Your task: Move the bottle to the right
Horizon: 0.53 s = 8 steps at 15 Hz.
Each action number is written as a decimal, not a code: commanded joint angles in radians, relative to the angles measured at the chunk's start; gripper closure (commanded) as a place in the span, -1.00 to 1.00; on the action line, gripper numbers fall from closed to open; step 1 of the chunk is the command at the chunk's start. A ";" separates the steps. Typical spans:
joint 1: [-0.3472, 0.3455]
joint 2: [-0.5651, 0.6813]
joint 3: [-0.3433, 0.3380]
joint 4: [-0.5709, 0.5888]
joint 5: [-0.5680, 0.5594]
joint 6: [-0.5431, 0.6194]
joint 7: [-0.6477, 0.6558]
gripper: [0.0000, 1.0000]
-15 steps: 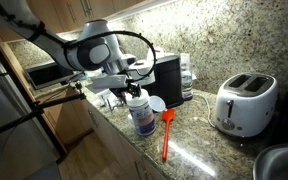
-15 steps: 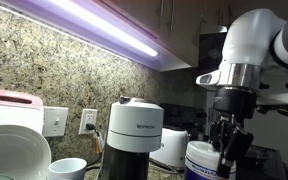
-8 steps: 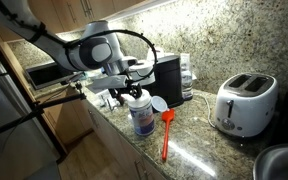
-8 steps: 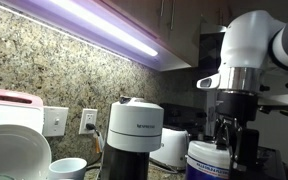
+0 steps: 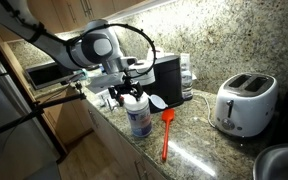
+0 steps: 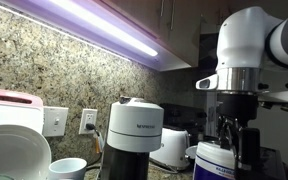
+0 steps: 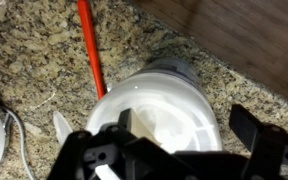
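Obs., left to right. The arm is reaching in from the left in an exterior view, carrying the pincer straight down over the bottle. The bottle is standing near the front edge of the granite desk, just in front of the black appliance. Its base is touching the stone.

Pincer state: the jaws are open, one over the bottle's top and the other clear of its side. In the wrist view the fingers are spread wide by the white top.

Key relation: the bottle is sitting directly beneath the pincer, with its long axis upright and in line with the pincer's own downward axis. Judgement: a sideways carry is needing no re-orientation, only a level hold.

Further right, the orange-handled utensil is lying just beside the bottle, with its handle running toward the desk edge. Beyond it is bare stone, and the toaster is standing well apart. Judgement: the utensil is the likeliest thing to get clipped on a rightward path.
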<state>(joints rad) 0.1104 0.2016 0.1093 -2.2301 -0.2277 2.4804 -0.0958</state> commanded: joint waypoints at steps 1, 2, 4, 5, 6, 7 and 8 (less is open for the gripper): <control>0.028 0.005 -0.012 0.042 -0.044 -0.079 0.064 -1.00; 0.032 0.006 -0.010 0.050 -0.048 -0.094 0.071 -1.00; 0.051 0.008 -0.005 0.068 -0.073 -0.124 0.099 -1.00; 0.060 0.010 0.000 0.082 -0.081 -0.140 0.110 -1.00; 0.071 0.012 0.003 0.094 -0.092 -0.156 0.117 -1.00; 0.083 0.014 0.007 0.108 -0.104 -0.173 0.124 -1.00; 0.093 0.016 0.011 0.123 -0.112 -0.190 0.129 -1.00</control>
<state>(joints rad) 0.1729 0.2053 0.1128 -2.1659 -0.3022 2.3660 -0.0086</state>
